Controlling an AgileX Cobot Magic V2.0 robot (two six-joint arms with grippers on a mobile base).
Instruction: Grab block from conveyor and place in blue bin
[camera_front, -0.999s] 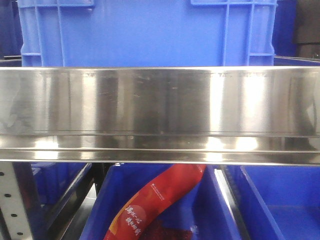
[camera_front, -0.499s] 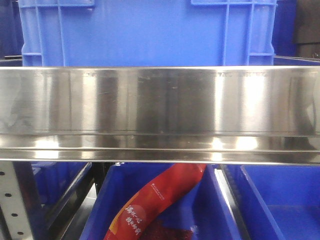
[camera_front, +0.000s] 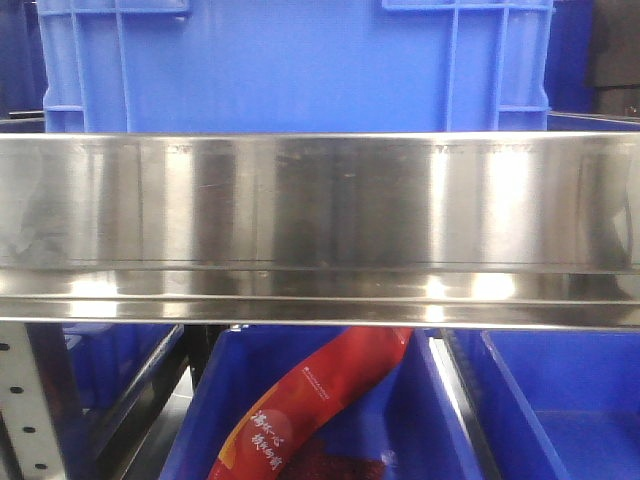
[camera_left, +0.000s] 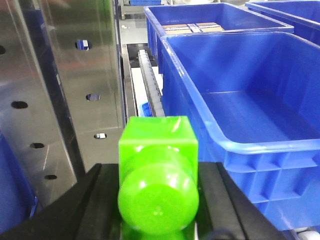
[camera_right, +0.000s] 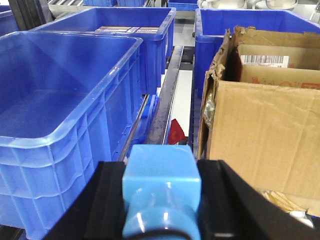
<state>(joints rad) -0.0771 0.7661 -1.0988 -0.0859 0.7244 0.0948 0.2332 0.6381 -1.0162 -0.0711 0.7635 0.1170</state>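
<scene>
In the right wrist view my right gripper (camera_right: 161, 175) is shut on the small bright blue block (camera_right: 160, 167), whose round stud faces the camera. It is held between the black fingers (camera_right: 107, 195), just right of a large empty blue bin (camera_right: 75, 125). In the left wrist view my left gripper (camera_left: 159, 167) is shut on a bright green block (camera_left: 157, 145) of the same shape, just left of the same kind of empty blue bin (camera_left: 260, 145). The conveyor is out of view. Neither gripper shows in the front view.
The front view is filled by a steel panel (camera_front: 320, 200), with a blue crate (camera_front: 300, 70) above and a blue bin (camera_front: 430, 420) holding a red packet (camera_front: 300, 400) below. A torn cardboard box (camera_right: 260, 125) stands right of my right gripper. A perforated steel frame (camera_left: 75, 75) is left of my left gripper.
</scene>
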